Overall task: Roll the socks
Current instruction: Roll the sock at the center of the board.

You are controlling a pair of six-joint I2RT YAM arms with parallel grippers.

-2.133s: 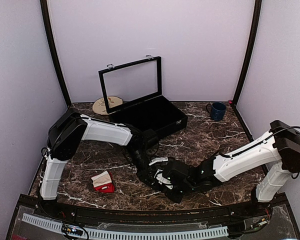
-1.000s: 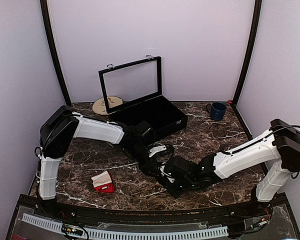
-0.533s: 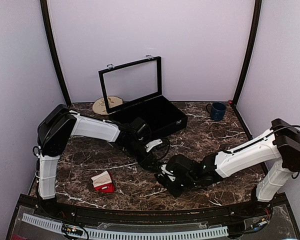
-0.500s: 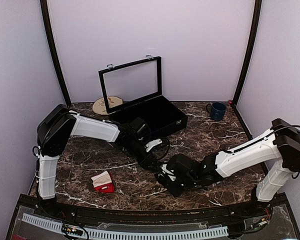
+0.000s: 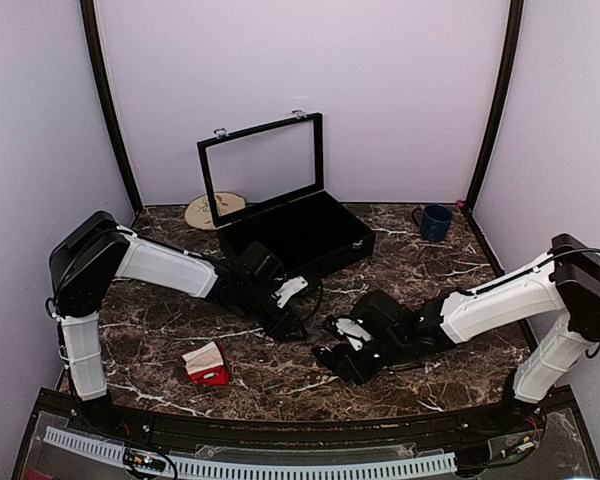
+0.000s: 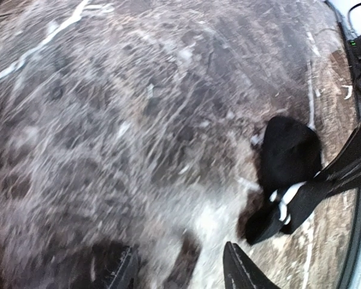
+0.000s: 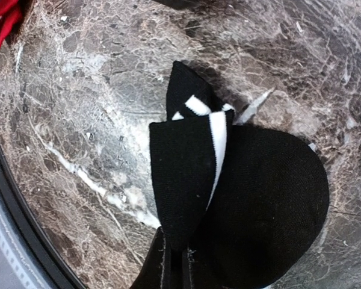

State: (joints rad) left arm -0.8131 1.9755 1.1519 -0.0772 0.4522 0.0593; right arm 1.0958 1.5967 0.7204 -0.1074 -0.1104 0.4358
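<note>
The red socks with a cream cuff [image 5: 207, 364] lie folded on the marble at the front left, and their red edge shows in the right wrist view [image 7: 2, 18]. Neither gripper touches them. My right gripper [image 7: 175, 257] is shut on a black sock with white stripes [image 7: 259, 192], folded over itself on the table. In the top view the right gripper [image 5: 348, 350] is near the table's middle front. My left gripper [image 5: 296, 318] is open and empty, its fingers [image 6: 239, 272] over bare marble. The black sock [image 6: 289, 150] lies ahead of it to the right.
An open black case [image 5: 325, 240] with its raised lid [image 5: 263, 165] stands at the back centre. A tan round disc [image 5: 210, 211] lies to its left. A blue mug [image 5: 436, 222] stands at the back right. A black rail [image 5: 280, 430] runs along the front edge.
My left gripper has opened a little wider and moved toward the back of the table. My right gripper has shifted a little right, still holding the black sock. The red socks have not moved.
</note>
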